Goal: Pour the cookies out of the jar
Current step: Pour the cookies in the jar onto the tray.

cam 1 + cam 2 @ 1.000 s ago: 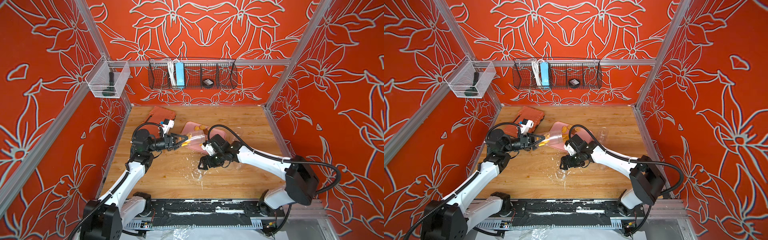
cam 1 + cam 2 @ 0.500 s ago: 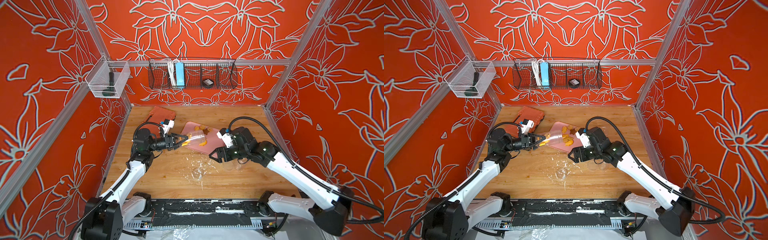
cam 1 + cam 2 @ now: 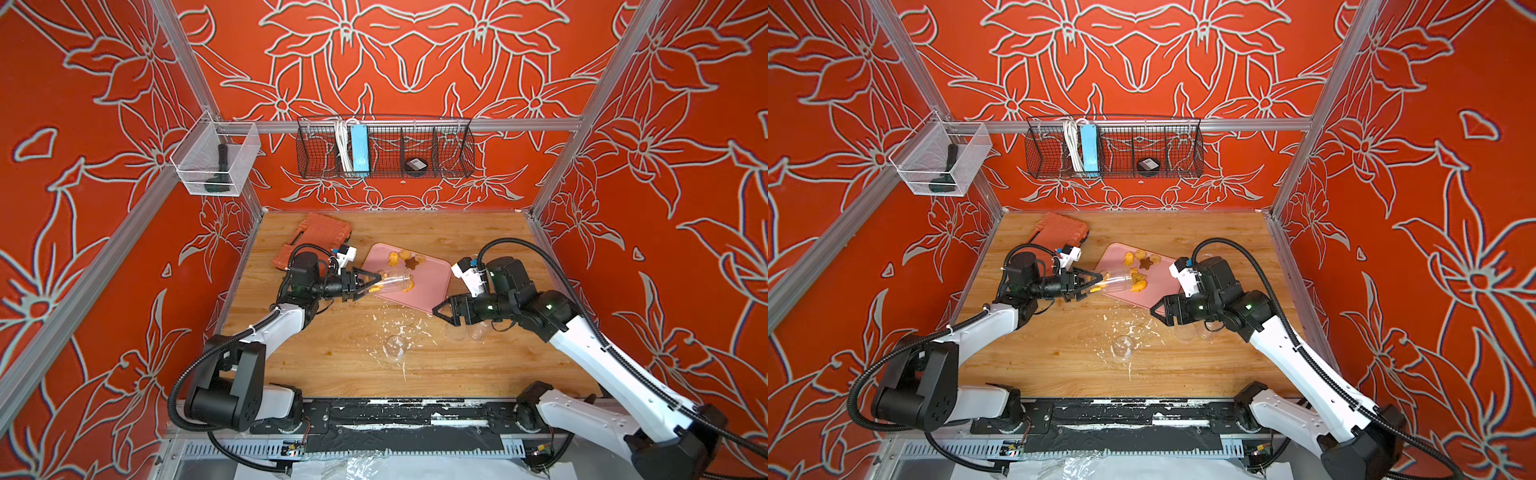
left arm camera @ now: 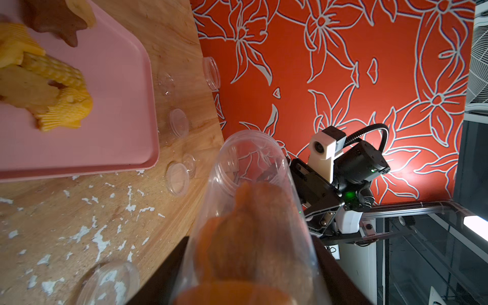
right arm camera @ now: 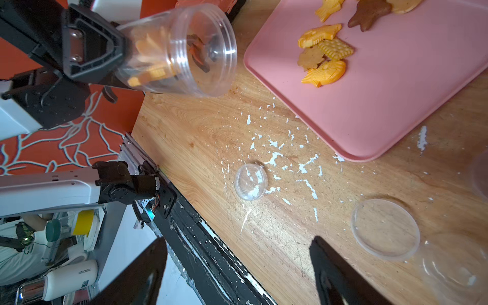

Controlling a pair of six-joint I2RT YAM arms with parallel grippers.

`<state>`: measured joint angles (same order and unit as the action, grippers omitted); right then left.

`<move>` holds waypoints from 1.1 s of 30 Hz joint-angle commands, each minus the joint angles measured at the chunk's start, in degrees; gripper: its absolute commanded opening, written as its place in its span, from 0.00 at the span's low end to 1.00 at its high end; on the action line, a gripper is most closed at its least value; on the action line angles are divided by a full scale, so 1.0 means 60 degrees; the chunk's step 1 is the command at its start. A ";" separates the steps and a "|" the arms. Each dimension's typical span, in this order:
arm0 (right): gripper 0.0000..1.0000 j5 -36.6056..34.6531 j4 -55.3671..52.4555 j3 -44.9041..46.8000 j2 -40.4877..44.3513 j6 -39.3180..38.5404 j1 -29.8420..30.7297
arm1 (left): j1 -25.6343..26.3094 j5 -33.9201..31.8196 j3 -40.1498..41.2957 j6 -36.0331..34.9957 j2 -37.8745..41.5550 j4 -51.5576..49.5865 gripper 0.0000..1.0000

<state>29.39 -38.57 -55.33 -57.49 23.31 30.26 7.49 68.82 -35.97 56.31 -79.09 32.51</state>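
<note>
Your left claw (image 3: 374, 284) gripped the jar (image 3: 397, 281) by its base, mouth pointing ahead toward the tray (image 3: 432, 291), several cookies (image 5: 150, 60) lodged back near the claw, so a steeper tilt was wanted; your right claw (image 3: 441, 311) hung open.

Light wooden tabletop (image 3: 332, 365), contents:
Pink rectangular plastic tray (image 3: 430, 284) mid-back, orange-red ribbed plastic case (image 3: 322, 235) back-left, clear round plastic lids (image 3: 395, 345) toward the front (several, scattered), white flecks (image 5: 274, 158) between tray and lids.

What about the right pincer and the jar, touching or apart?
Apart. The right wrist view shows the right pincer open, with a stretch of table between it and the jar.
</note>
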 commanded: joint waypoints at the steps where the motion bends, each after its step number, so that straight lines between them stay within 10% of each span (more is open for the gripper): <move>1: 0.87 0.0351 -0.0189 0.0121 0.0218 -0.0425 -0.0223 | -0.0061 0.0045 -0.0458 -0.0872 -0.0380 -0.0024 0.61; 33: 0.88 0.0687 -0.0357 0.0396 0.0010 -0.0774 -0.0839 | 0.0881 -0.0540 -0.2963 -0.2412 -0.4094 -0.1679 0.60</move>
<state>32.25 -40.07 -53.49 -57.63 19.66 25.47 11.79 65.89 -51.70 44.14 -102.76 24.73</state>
